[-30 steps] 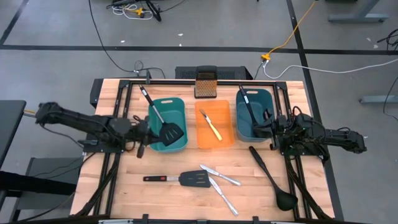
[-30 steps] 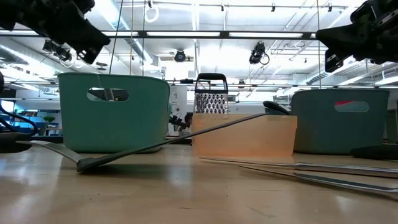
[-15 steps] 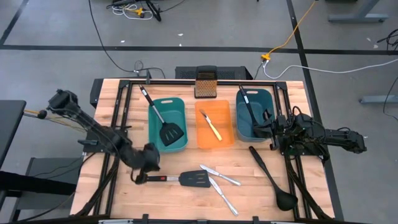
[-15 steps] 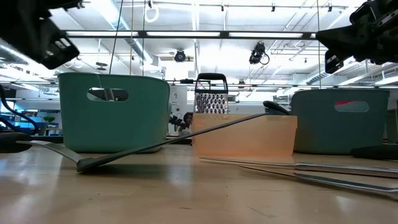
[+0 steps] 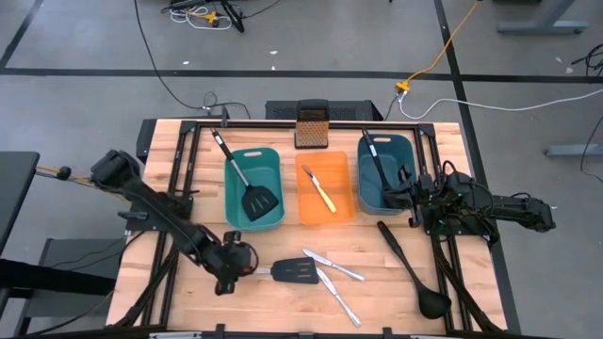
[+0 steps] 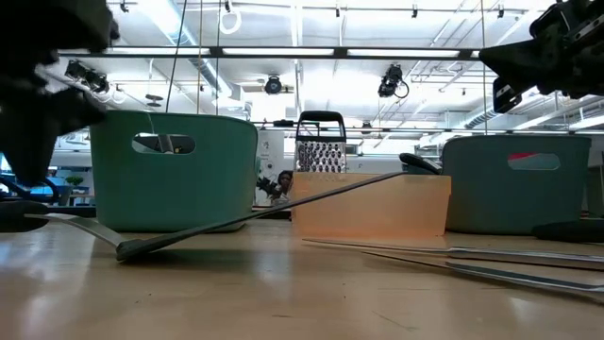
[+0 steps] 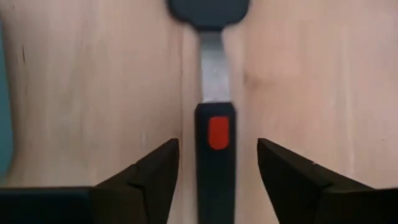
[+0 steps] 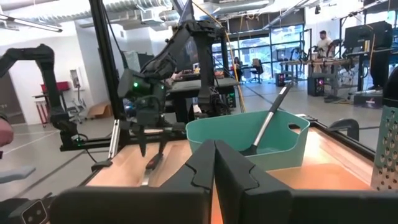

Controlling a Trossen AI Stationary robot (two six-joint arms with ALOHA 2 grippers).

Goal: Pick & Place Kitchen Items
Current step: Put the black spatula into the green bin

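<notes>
Spatula: we see a black slotted spatula (image 5: 283, 273) with a steel neck and a black grip bearing a small red patch (image 7: 217, 132).
Where it lies: flat on the worktop (image 5: 188, 292) toward its front edge, left of centre, just beside two silver knives (image 5: 332, 275).
Axis: its long axis runs along the front edge, blade toward the knives, handle toward the left side.
Left gripper: the left gripper (image 5: 236, 266) is low over the handle end; in the wrist view we see its fingers (image 7: 149, 177) spread, one either side of the grip, not touching it.
Right gripper: the right gripper (image 5: 407, 193) waits by the right edge next to the right teal bin (image 5: 386, 172), fingers pressed together.
Other items: a second spatula (image 5: 247, 184) leans in the left teal bin (image 5: 252, 186), blade toward the front; a yellow-handled knife (image 5: 323, 191) lies in the orange bin (image 5: 325, 193); a black ladle (image 5: 413, 270) lies slanted near the front right corner.
Surface: pale wooden planks, with a box grater (image 5: 310, 125) at the back edge.
Room: grey floor with cables; beyond the table we make out bright ceiling lights (image 6: 311, 52).
</notes>
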